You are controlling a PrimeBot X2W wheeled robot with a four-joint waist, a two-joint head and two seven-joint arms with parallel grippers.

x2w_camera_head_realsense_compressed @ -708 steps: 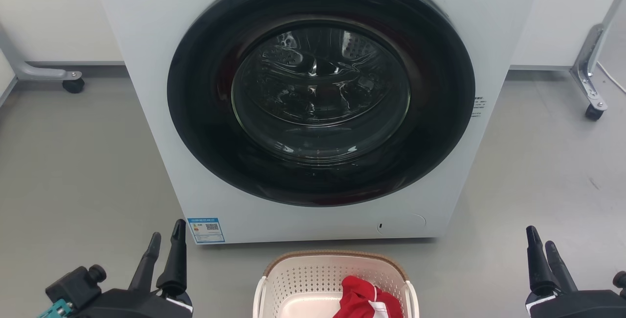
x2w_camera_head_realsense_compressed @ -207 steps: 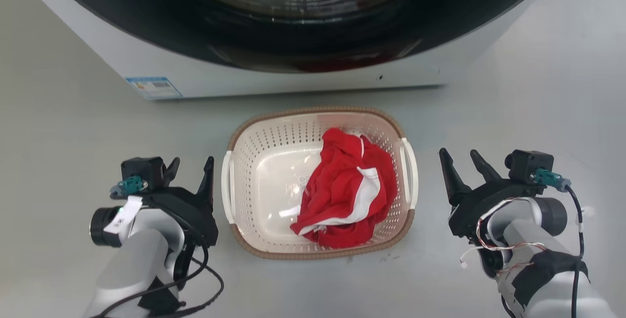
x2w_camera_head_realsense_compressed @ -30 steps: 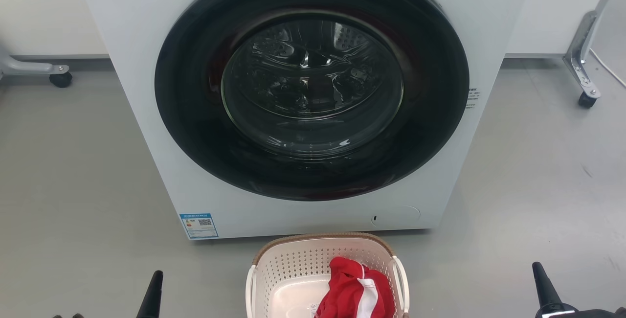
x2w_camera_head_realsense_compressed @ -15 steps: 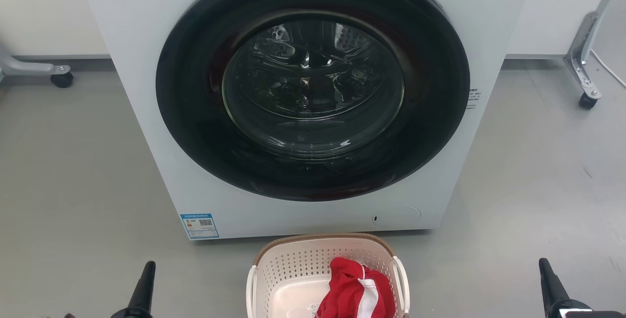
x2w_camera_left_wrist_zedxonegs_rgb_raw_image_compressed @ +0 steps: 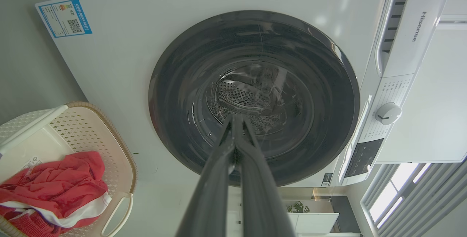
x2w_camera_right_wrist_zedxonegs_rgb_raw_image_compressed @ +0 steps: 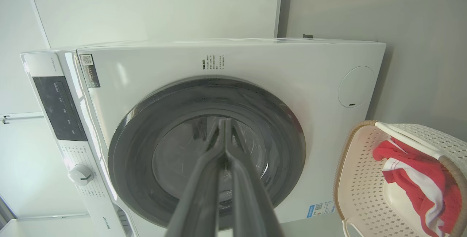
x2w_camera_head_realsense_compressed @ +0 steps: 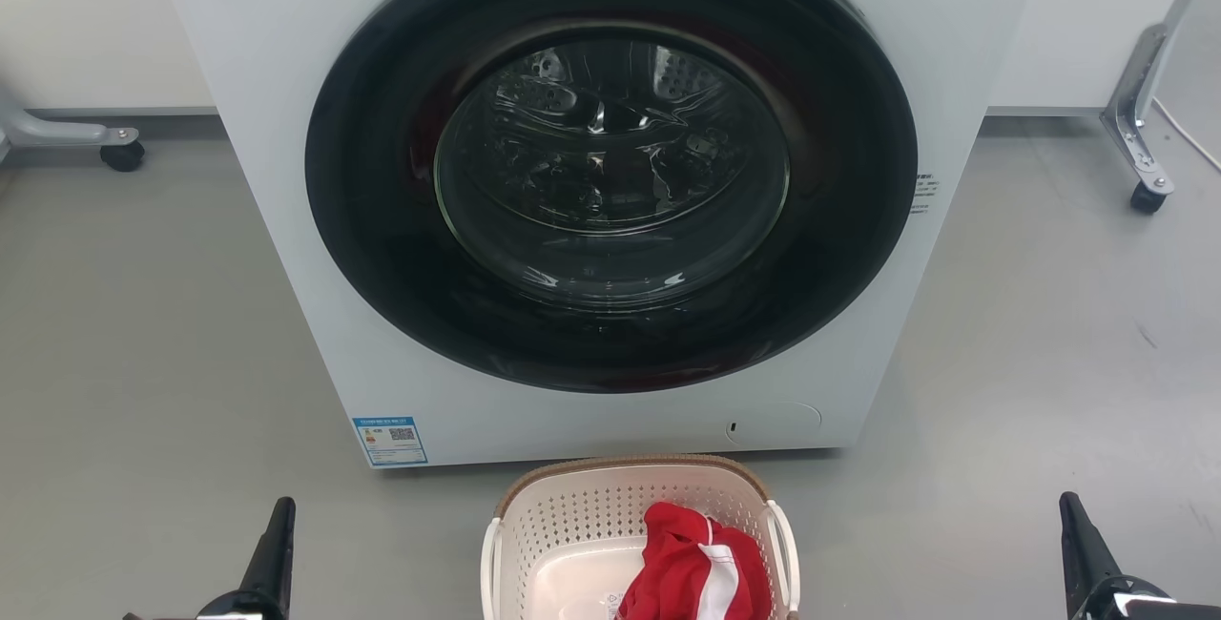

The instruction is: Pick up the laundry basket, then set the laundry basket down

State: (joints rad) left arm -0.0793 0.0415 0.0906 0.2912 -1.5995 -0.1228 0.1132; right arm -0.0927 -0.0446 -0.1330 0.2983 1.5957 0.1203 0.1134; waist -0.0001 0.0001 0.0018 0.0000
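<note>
Where the smooth grey floor (x2w_camera_head_realsense_compressed: 143, 334) runs back to a pale wall (x2w_camera_head_realsense_compressed: 95, 19), one white front-loading washing machine (x2w_camera_head_realsense_compressed: 248, 48) stands with its round dark door (x2w_camera_head_realsense_compressed: 610, 162) shut and facing the near side. One blue label (x2w_camera_head_realsense_compressed: 389, 440) sits at its lower left corner. Two metal frame legs (x2w_camera_head_realsense_compressed: 1130, 114) on black casters stand on the floor, one at the far left and one at the far right of the machine. One laundry basket (x2w_camera_head_realsense_compressed: 572, 525) rests on the floor just in front of the machine's base. It is cream and perforated, with a brown rim and two white side handles (x2w_camera_head_realsense_compressed: 784, 553). One crumpled red and white garment (x2w_camera_head_realsense_compressed: 692, 563) lies inside it towards the right. The left fingers (x2w_camera_left_wrist_zedxonegs_rgb_raw_image_compressed: 217, 178) are pressed together at their tips with nothing between them, aimed at the door and touching nothing. The right fingers (x2w_camera_right_wrist_zedxonegs_rgb_raw_image_compressed: 204, 193) are likewise closed tip to tip, empty and clear of everything. From the head view, one dark tip rises at the near left and one at the near right, each well apart from the basket, which lies between them.
</note>
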